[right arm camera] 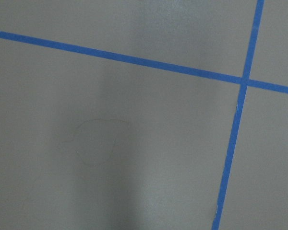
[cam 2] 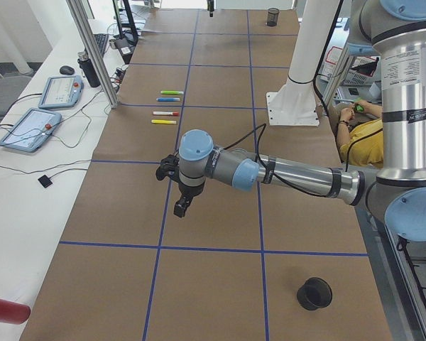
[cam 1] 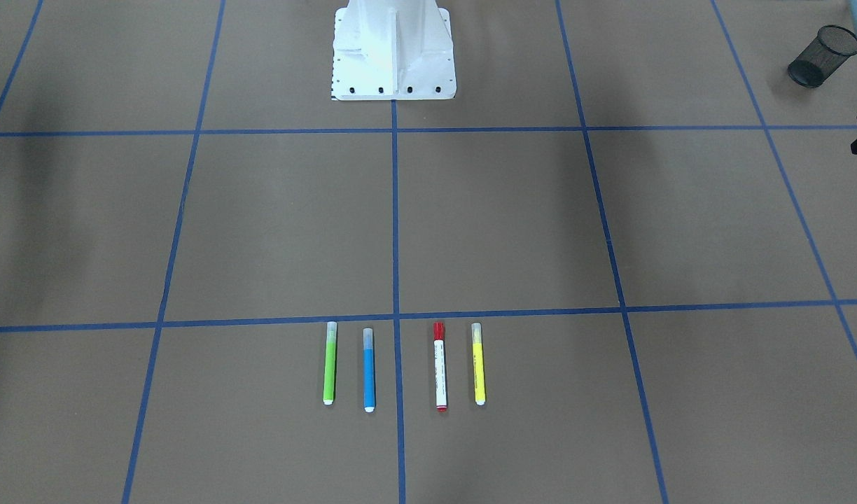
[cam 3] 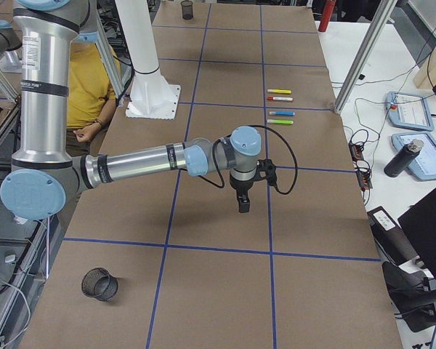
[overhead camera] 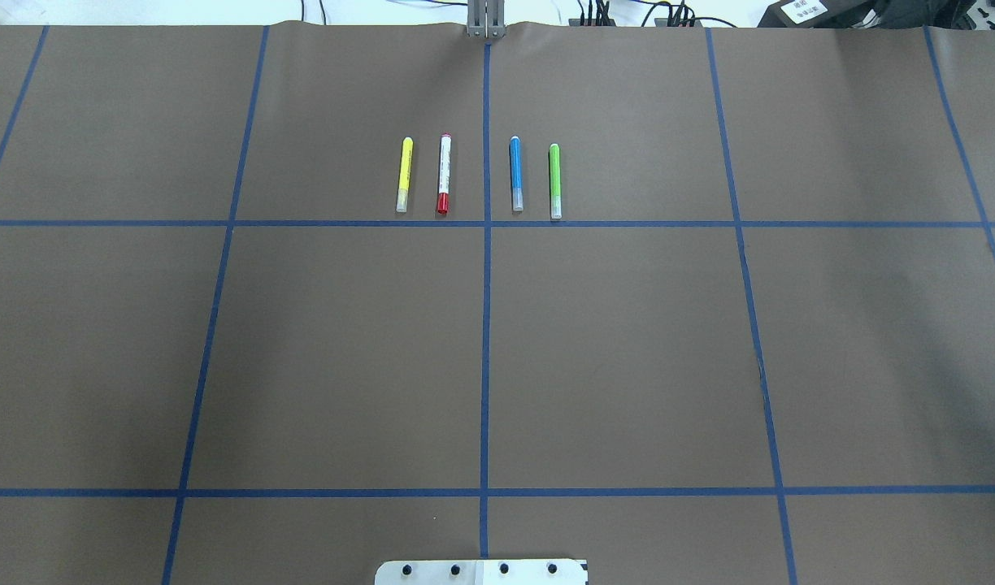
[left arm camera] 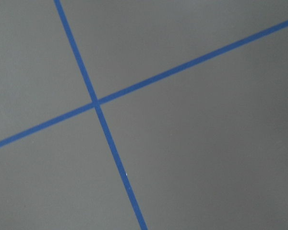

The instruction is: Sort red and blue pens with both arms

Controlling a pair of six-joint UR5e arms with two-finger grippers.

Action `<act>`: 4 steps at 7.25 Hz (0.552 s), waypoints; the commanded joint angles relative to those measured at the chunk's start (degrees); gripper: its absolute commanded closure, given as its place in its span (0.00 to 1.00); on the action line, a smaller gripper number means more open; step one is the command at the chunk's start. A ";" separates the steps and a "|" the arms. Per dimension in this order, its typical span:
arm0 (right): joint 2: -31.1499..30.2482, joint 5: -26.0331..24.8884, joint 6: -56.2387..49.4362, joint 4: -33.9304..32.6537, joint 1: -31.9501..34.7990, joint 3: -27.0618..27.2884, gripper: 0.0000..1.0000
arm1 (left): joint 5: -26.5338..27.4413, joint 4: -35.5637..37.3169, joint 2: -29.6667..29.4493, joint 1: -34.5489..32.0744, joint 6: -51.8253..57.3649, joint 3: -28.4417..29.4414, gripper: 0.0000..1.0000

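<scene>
Base: white plate at my near table edge, on the centre line.
Left cup: black mesh, at the table's left end, in the row of squares nearest the base.
Right cup: its twin at the right end. I take the two as the sorting targets, but I cannot say which colour goes where.
Left gripper: hangs above the paper, well apart from the pens, carrying nothing. Its wrist camera sees only a tape crossing. I cannot tell whether the fingers are spread or pressed together.
Right gripper: same posture on the opposite side, nothing in it, a tape crossing beneath. Its finger spacing is likewise unreadable.
Red pen: flat on the paper in the far row, just left of the centre line, between that line and the yellow pen.
Blue pen: flat, just right of the centre line, between it and the green pen.
Row: all four lie parallel and apart, caps toward the base.
Progress: I judge nothing done, since both task pens lie in the line-up and neither cup is near them.
Remaining: each arm has to reach its pen, grasp it, carry it off and release it. Yellow and green should stay put.
</scene>
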 commanded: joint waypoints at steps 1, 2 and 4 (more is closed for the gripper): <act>4.32 -0.17 0.18 -0.03 -0.24 -2.10 0.00 | 0.36 -0.62 -9.90 0.77 0.03 1.53 0.00; 4.32 -0.25 0.70 -0.03 -0.25 -2.45 0.00 | 0.10 -0.71 -17.95 1.99 -0.32 5.89 0.00; 5.54 -0.34 4.39 0.06 -0.60 -2.46 0.00 | -1.38 -1.33 -24.95 8.47 -10.25 10.59 0.00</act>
